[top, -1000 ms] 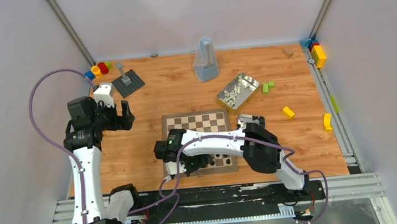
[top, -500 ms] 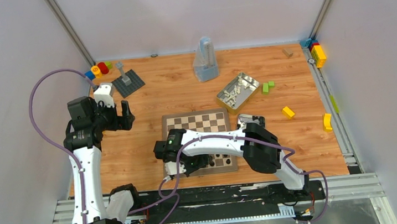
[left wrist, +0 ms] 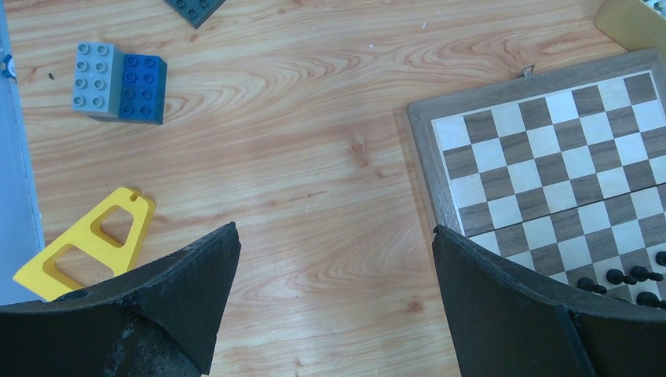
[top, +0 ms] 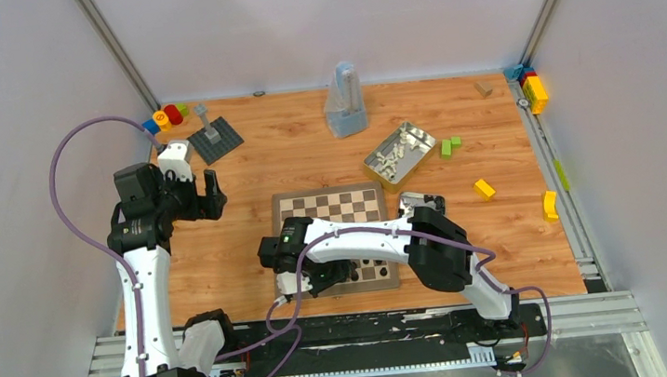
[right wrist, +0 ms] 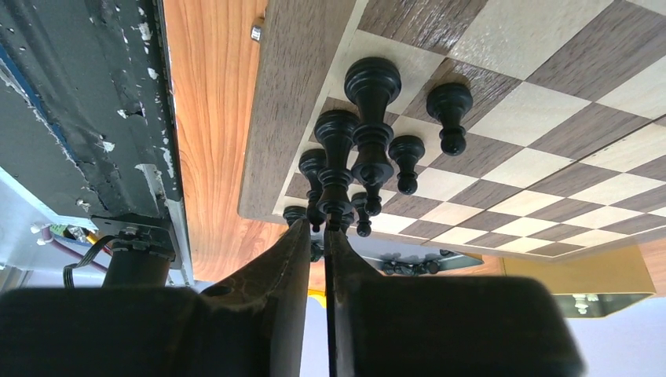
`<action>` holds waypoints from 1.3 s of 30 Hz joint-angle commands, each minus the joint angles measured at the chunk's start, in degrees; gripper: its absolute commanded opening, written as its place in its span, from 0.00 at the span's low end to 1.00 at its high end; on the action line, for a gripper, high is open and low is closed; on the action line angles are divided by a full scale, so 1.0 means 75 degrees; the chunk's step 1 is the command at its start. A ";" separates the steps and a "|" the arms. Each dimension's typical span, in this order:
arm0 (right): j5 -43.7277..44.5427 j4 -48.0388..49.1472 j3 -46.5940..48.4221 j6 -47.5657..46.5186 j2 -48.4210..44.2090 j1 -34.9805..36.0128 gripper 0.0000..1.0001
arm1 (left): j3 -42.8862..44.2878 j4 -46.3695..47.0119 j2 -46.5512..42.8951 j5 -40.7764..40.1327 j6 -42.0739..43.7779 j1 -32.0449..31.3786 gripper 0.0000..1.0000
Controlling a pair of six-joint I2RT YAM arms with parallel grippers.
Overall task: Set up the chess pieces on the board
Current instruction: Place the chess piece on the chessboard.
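The board [top: 332, 205] lies in the middle of the table, and also shows in the left wrist view [left wrist: 550, 149] and the right wrist view [right wrist: 550, 141]. Several black chess pieces [right wrist: 393, 133] stand in its near rows, by its near-right corner. My right gripper [right wrist: 323, 229] is low over that corner [top: 319, 279], its fingers closed to a thin gap on the top of a black chess piece [right wrist: 336, 169]. My left gripper [left wrist: 334, 243] is open and empty above bare table left of the board [top: 209, 194]. Cream-white pieces lie in a metal tin [top: 399, 152].
A second tin [top: 420, 204] with black pieces sits at the board's right edge. A grey studded plate [top: 215, 137] and a clear bag [top: 344, 103] stand at the back. Green [top: 450, 146] and yellow [top: 484, 189] blocks lie to the right. A grey-blue brick [left wrist: 118, 82] and a yellow triangle [left wrist: 90, 243] lie under the left gripper.
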 commanded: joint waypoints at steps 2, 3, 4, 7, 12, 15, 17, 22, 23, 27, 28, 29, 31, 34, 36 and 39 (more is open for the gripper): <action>0.0091 0.0123 0.0094 0.0061 0.0001 0.0045 0.15 | 0.0018 0.0171 -0.0102 0.0133 0.0110 0.0070 1.00; 0.0117 0.0126 0.0082 0.0050 0.0004 0.0045 0.16 | 0.0018 0.0172 -0.0110 0.0126 0.0110 0.0069 1.00; 0.0129 0.0137 0.0068 0.0049 0.0001 0.0045 0.16 | 0.0018 0.0166 -0.0112 0.0131 0.0112 0.0069 1.00; 0.0146 0.0147 0.0038 0.0067 -0.0016 0.0045 0.16 | 0.0018 0.0172 -0.0113 0.0124 0.0109 0.0069 1.00; 0.0243 0.0182 -0.0109 0.0086 -0.0023 0.0045 0.15 | 0.0007 0.0160 -0.0124 0.0127 0.0103 0.0069 1.00; 0.0277 0.0199 -0.0173 0.0101 -0.0023 0.0045 0.14 | 0.0017 0.0160 -0.0125 0.0141 0.0111 0.0069 1.00; 0.0306 0.0194 -0.0179 0.0100 -0.0034 0.0045 0.13 | 0.0018 0.0154 -0.0125 0.0133 0.0112 0.0070 1.00; 0.0346 0.0194 -0.0159 0.0088 -0.0055 0.0045 0.13 | 0.0018 0.0172 -0.0119 0.0146 0.0101 0.0070 1.00; 0.0356 0.0202 -0.0151 0.0087 -0.0058 0.0039 0.13 | 0.0018 0.0172 -0.0118 0.0141 0.0101 0.0069 1.00; 0.0276 0.0194 -0.0079 0.0099 -0.0058 0.0039 0.15 | 0.0023 0.0172 -0.0115 0.0145 0.0107 0.0069 1.00; 0.0250 0.0185 -0.0040 0.0094 -0.0064 0.0044 0.16 | 0.0026 0.0178 -0.0114 0.0144 0.0106 0.0069 1.00; 0.0218 0.0188 0.0005 0.0097 -0.0078 0.0043 0.18 | 0.0029 0.0175 -0.0113 0.0134 0.0104 0.0069 1.00; 0.0103 0.0182 0.0118 0.0093 -0.0126 0.0045 0.20 | 0.0029 0.0165 -0.0113 0.0132 0.0120 0.0072 1.00; -0.0114 0.0183 0.0335 0.0108 -0.0258 0.0042 0.24 | 0.0035 0.0161 -0.0113 0.0118 0.0126 0.0069 1.00; -0.0336 0.0182 0.0534 0.0131 -0.0393 0.0025 0.28 | 0.0041 0.0160 -0.0097 0.0113 0.0134 0.0069 1.00; -0.0656 0.0251 0.0796 0.0186 -0.0690 -0.0081 0.30 | 0.0086 0.0144 -0.0075 0.0119 0.0151 0.0069 1.00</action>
